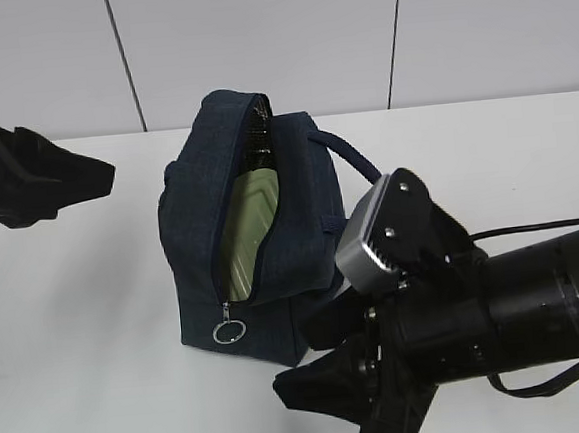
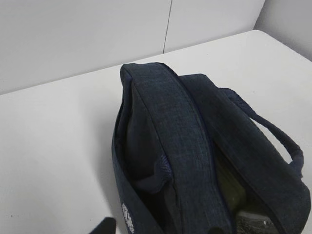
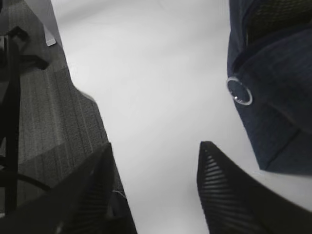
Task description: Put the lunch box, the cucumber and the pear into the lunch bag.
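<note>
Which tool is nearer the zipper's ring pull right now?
Right. The right tool sits just below and beside the ring pull, apart from it. The left tool hangs farther off, left of the lunch bag.

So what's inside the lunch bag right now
Through the open zipper of the lunch bag, the lunch box shows its green ridged lid. Anything beside or behind it is covered by fabric.

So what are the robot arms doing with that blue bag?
They're packing a lunch bag. It stands on the white table, unzipped, and the green-lidded lunch box is already inside. No cucumber or pear shows on the table; something greenish sits deep in the bag, but it's too dark to tell. Neither arm holds anything: the right hand is open beside the bag's silver ring pull, and the left hand hangs off to the side.
</note>
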Available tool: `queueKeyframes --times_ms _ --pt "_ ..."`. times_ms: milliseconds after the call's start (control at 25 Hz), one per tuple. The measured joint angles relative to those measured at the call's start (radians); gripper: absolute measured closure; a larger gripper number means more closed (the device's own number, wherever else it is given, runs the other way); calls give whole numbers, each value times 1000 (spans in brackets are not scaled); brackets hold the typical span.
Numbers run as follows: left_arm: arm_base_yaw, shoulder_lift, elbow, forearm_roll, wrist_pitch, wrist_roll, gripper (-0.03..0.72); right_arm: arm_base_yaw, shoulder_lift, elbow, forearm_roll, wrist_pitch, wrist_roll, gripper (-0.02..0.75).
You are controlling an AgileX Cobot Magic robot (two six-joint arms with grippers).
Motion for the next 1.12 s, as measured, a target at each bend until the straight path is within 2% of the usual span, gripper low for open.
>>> queueKeyframes --times_ms 80,280,440,640,1120 --pt "0 0 0 0 -1 0 346 0 30 0 2 17 -6 321" --pt "0 0 0 0 -1 0 346 0 49 0 4 59 -9 409" --pt "0 0 0 0 -3 0 346 0 49 0 4 141 6 432" --pt "0 0 0 0 -4 0 346 2 49 0 4 215 12 435" --pt "0 0 0 0 0 0 346 2 49 0 4 215 16 437"
